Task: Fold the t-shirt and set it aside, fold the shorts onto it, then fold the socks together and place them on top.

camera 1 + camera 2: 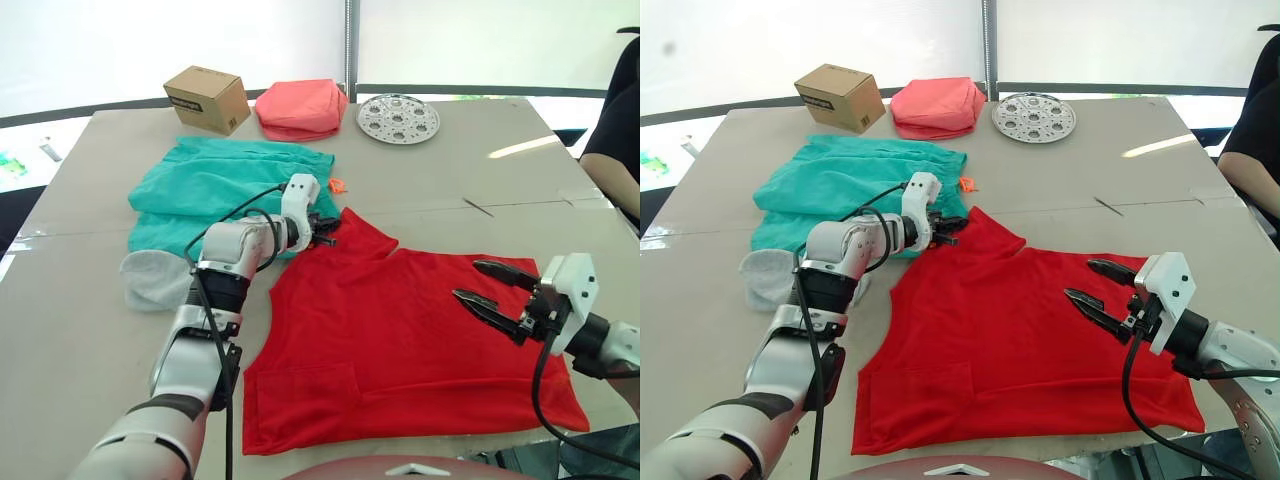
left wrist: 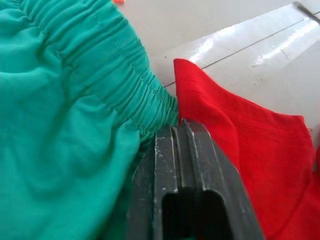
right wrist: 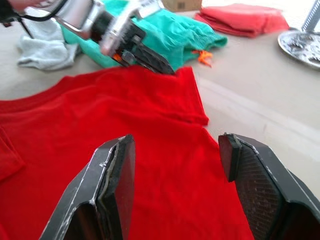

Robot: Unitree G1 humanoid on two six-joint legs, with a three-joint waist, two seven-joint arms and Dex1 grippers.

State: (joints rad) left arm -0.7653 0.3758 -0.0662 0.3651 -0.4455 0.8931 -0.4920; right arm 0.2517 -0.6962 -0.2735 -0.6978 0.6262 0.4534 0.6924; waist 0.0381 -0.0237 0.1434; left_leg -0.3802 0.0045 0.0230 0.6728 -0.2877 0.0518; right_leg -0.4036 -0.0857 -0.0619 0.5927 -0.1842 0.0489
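The red t-shirt lies spread out on the table's near half. Touching its far-left sleeve, the teal shorts lie crumpled with an orange drawstring end. The grey socks sit left of the shirt. My left gripper is shut on the t-shirt's sleeve edge, right where it meets the shorts' gathered waistband. My right gripper hangs open just above the shirt's right side, nothing between its fingers.
At the table's back stand a cardboard box, a folded coral-pink cloth and a round perforated metal plate. A person's dark sleeve shows at the right edge. Bare tabletop lies beyond the shirt.
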